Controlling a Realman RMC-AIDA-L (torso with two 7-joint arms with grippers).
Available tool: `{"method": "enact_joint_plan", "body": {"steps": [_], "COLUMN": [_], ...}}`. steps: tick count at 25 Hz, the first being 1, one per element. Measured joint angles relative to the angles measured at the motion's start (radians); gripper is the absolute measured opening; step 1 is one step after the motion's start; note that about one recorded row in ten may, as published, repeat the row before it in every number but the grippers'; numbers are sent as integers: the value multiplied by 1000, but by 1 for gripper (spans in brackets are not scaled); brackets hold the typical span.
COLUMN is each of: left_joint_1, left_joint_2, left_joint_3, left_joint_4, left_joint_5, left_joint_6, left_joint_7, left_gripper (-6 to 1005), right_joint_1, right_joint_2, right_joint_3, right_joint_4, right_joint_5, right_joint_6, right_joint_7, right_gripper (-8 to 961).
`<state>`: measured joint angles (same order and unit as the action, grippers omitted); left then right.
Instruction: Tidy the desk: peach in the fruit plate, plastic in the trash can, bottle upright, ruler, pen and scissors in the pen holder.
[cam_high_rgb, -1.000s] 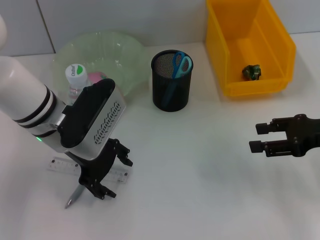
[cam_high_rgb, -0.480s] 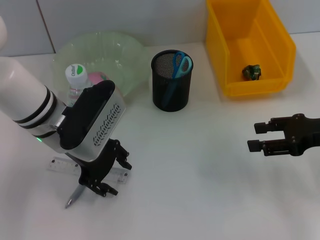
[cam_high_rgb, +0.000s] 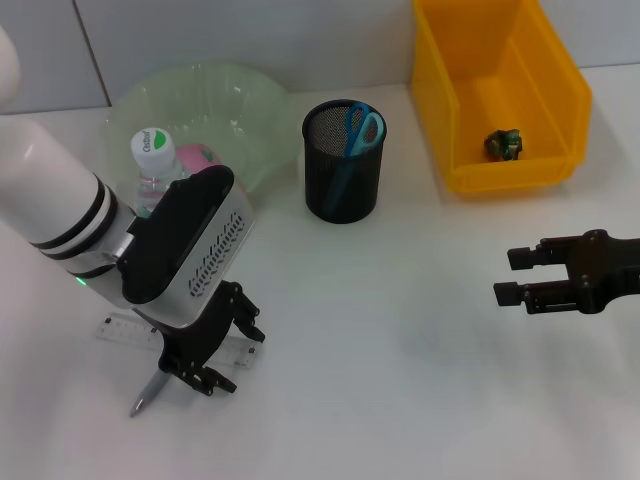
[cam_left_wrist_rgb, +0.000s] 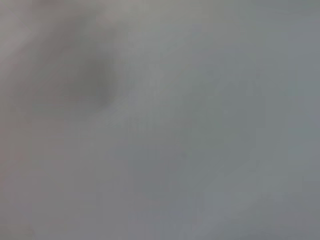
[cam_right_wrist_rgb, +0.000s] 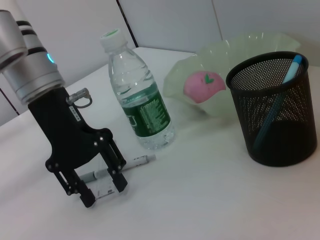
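A: Left of the pen holder?
B: The left gripper is low over the table, fingers apart, straddling the pen and the ruler where the two cross. From the right wrist the pen lies between the fingers; contact I cannot tell. The arm's housing covers the middle of the ruler and the bottle's base.

A: And the bottle?
B: The bottle stands upright, left of the holder, just in front of the green fruit plate. The peach lies in the plate, behind and left of the holder.

A: The holder itself?
B: Black mesh, with the blue-handled scissors standing in it.

A: To its right?
B: The yellow trash can, with a crumpled piece of plastic on its floor. The right gripper hovers well right of the holder and nearer the robot, fingers apart, holding nothing.

A: Left wrist camera?
B: Only a grey blur
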<state>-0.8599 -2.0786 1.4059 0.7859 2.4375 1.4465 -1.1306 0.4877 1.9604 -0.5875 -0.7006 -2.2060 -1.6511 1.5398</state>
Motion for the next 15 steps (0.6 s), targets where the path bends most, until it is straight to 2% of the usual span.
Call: {"method": "enact_joint_plan", "body": {"steps": [10,15], "left_joint_1": [-10,-12], "left_joint_2": [0,0], "left_joint_3": [11,13], "left_joint_4": [0,-1], "left_joint_5": [2,-1], "left_joint_6": [6,6], "left_joint_7": [19,38], "left_gripper": [612,559], "right_joint_1": [0,0], "right_joint_2": [0,0], "right_joint_3": [0,0], "right_joint_4": [0,1], "right_joint_5": [-1,-1], "right_joint_6": [3,6], "right_joint_7": [-3,-3], "right_gripper": [693,693]}}
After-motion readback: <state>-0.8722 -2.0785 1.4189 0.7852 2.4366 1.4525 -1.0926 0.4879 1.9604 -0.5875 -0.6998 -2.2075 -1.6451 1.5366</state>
